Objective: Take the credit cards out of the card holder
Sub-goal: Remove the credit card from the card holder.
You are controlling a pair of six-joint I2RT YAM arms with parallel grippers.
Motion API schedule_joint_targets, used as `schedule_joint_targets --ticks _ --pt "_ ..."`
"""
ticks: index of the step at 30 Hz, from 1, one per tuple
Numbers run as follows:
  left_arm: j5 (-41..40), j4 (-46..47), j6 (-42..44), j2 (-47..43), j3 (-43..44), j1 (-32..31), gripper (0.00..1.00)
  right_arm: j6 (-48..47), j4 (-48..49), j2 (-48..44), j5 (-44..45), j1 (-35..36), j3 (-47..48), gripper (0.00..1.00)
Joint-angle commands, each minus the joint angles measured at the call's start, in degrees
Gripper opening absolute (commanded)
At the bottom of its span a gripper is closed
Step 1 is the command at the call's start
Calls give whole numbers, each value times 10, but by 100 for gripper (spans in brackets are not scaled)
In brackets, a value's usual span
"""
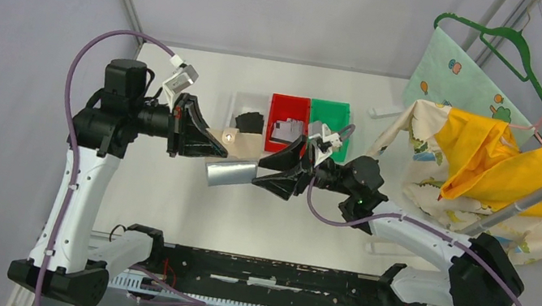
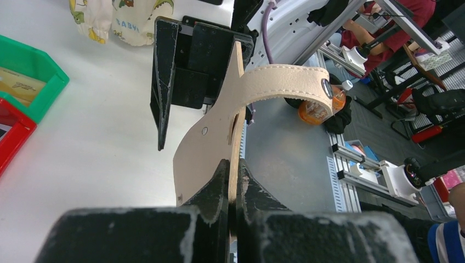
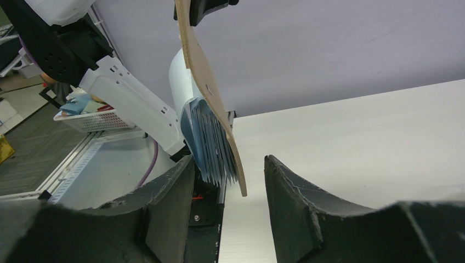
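Along the near edge, at 6 o'clock in the overhead view, the arm bases flank a black rail (image 1: 272, 278). Past it, above the middle of the white surface (image 1: 176, 212), the card holder (image 1: 248, 148) is held up in the air between the two arms. From 9 o'clock the left fingers (image 2: 232, 176) are pressed together on its beige flap, pinching it edge-on, and the snap tab (image 2: 285, 82) curls away beyond them. From 3 o'clock the right fingers (image 1: 264, 173) stand spread, one on each side of the holder's lower edge and the fan of clear sleeves (image 3: 211, 145) hanging beside it. They grip nothing; whether one finger brushes the sleeves I cannot tell.

Farther back, toward 12 and 1 o'clock, three bins stand in a row. A white bin (image 1: 236, 106) has several black cards (image 1: 250, 122) in it, and a red bin (image 1: 290, 102) has several grey-white cards (image 1: 285, 131). In the green bin (image 1: 337, 111), the left wrist view shows a tan card (image 2: 19, 86). Farthest off, at 2 o'clock, clothes (image 1: 487, 167) hang on a rack.

More than three credit cards look to be out and sorted. What is left is uncertain: the sleeves show silvery and bluish, and no card edge stands out plainly in them. I judge the right fingers are placed either to draw one more card or to check the sleeves.
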Motion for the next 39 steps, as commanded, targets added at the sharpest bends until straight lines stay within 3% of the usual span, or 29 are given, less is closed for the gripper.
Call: schedule_joint_targets --ticks 1,11,17,21,26,27,32,34,39 --pt "34 13 -28 0 7 0 2 30 80 10 -24 4 11 54" --pt "37 13 -32 2 1 -1 2 -13 73 14 7 32 46 51" --pt "37 13 -30 0 -16 0 2 18 109 23 16 40 79 31" --pt "36 14 -29 0 -20 0 2 37 110 30 17 42 97 8" --pt "25 14 -17 -1 -29 0 3 90 132 43 28 42 110 2" --pt "21 15 -14 -2 -32 0 9 105 143 45 30 42 110 0" --pt "-7 -9 27 3 -16 0 67 177 165 42 53 29 97 0" --pt "-17 -47 77 6 2 0 75 210 191 37 55 20 85 0" --pt "-25 -134 207 7 24 0 78 245 190 18 55 5 72 0"
